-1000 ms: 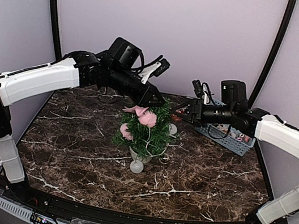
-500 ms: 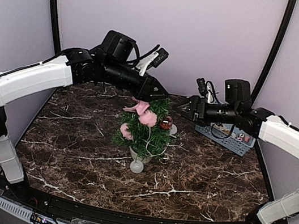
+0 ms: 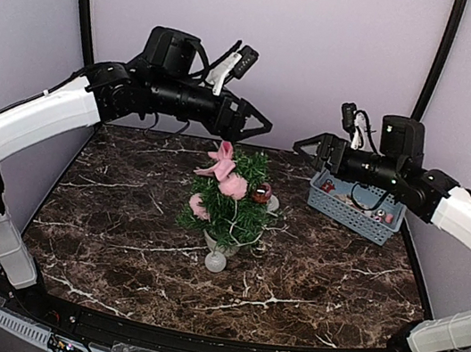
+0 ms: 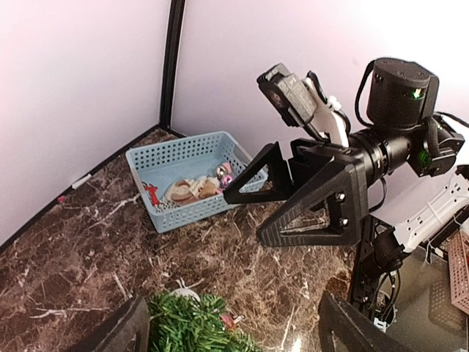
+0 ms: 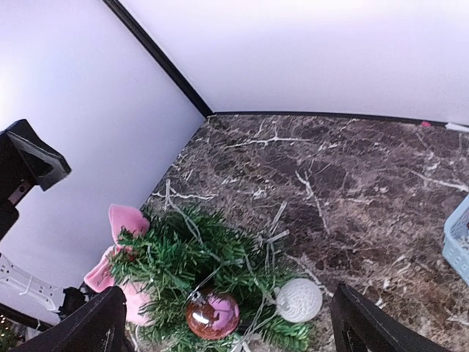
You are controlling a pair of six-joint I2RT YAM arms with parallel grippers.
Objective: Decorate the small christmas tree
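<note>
The small christmas tree (image 3: 233, 203), a bushy dark-green cone in a little round white pot, stands about mid-way across the dark marble-patterned desk (image 3: 121, 211). Both tools hang above it, a little to the far side. The left tool (image 3: 257, 128) is just above and left of the treetop, and the right tool (image 3: 306, 150) is up to the right. They point toward each other, with the tip of the tree below the gap between them. Neither touches the tree. Each has its jaws spread wide with nothing between them.

From above, the branches hide most of the pot. A pale round ball (image 3: 216, 261) sits at its near foot, and I cannot tell whether it hangs or lies on the desk. Both wrist views cut the tree off at their lower edge.

The tree carries a pink fabric bow (image 3: 221, 163) at its top, a soft pink ball (image 3: 234, 187) beneath that, and a shiny red bauble (image 3: 261, 194) and a white textured ball (image 3: 272, 203) on its right side. At the far right stands a light-blue plastic basket (image 3: 350, 220), its small contents hard to make out.
</note>
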